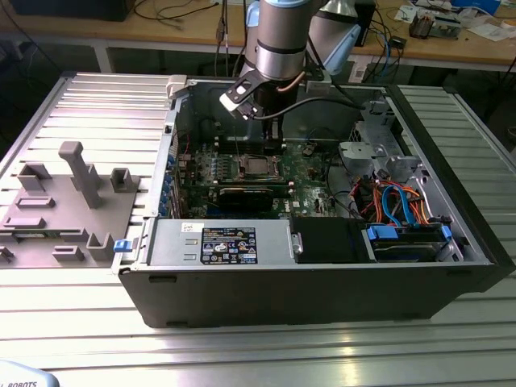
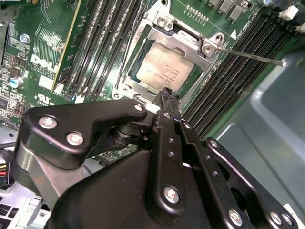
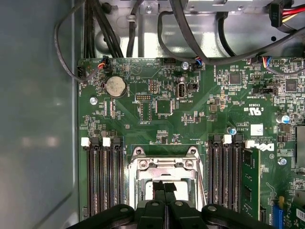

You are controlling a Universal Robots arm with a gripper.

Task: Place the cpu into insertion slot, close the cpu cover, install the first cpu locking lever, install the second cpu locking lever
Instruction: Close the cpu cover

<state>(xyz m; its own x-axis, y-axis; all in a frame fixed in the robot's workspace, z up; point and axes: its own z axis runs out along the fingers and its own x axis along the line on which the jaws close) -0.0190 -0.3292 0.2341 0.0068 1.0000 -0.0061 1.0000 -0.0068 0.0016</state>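
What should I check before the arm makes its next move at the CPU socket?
1. The cpu sits flat in the insertion slot: ok.
2. The cpu cover lies down around the chip: ok.
3. The gripper is shut, holds nothing, and its tips hang by the socket's edge: ok.
4. First locking lever is latched: not ok; its rod sticks out over the memory slots.
5. Second locking lever is latched: cannot tell.
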